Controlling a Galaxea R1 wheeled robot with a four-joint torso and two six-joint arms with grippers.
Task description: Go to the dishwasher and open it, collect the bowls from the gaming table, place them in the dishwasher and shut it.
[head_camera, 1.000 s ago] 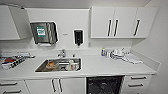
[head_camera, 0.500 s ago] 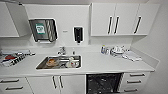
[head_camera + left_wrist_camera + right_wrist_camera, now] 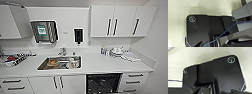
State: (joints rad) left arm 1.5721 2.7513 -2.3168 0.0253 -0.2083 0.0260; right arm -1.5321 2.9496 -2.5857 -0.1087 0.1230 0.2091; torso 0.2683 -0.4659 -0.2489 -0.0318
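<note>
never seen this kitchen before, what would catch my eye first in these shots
The dark opening of the dishwasher under the white counter, right of the sink, stands out most against all the white cabinets. Next comes the steel sink itself, with things lying in it, and on the wall above it the paper towel dispenser and a small black soap dispenser.

A steel sink (image 3: 60,62) holding dishes sits in the white worktop (image 3: 100,65). A paper towel dispenser (image 3: 44,31) and black soap dispenser (image 3: 78,35) hang above.
</note>
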